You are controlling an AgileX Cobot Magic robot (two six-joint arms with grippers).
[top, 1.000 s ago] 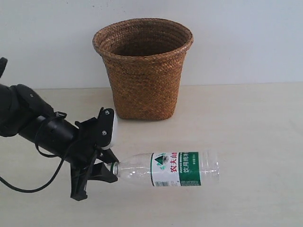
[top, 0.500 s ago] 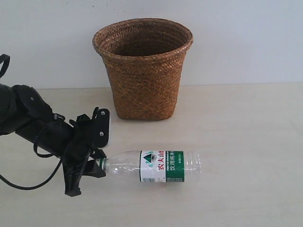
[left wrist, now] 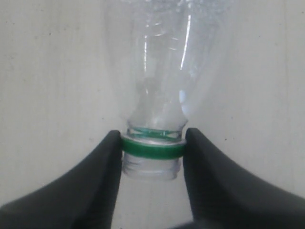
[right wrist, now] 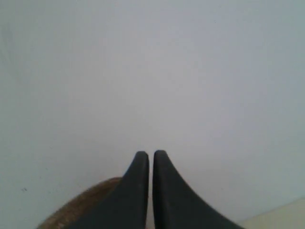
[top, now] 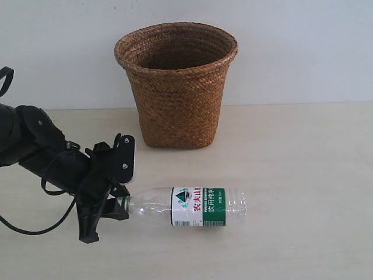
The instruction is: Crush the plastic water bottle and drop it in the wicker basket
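The plastic water bottle [top: 198, 206] lies on its side on the table, in front of the wicker basket [top: 178, 87]. It is clear, with a green-and-white label. Its neck points left into my left gripper [top: 121, 201]. In the left wrist view the black fingers [left wrist: 102, 162] press on both sides of the green neck ring of the bottle [left wrist: 162, 71]; the threaded mouth shows no cap. My right gripper [right wrist: 151, 155] is shut on nothing, facing a pale wall, with the basket rim [right wrist: 86, 200] just below it. The exterior view does not show it.
The beige table [top: 303, 175] stretches to the right of the bottle and basket. A white wall stands right behind the basket. The left arm's black body and cable [top: 35, 151] fill the table's left side.
Over the last second my left gripper has drawn the bottle some way to the left and slightly lower. In the last half second it has hardly moved.
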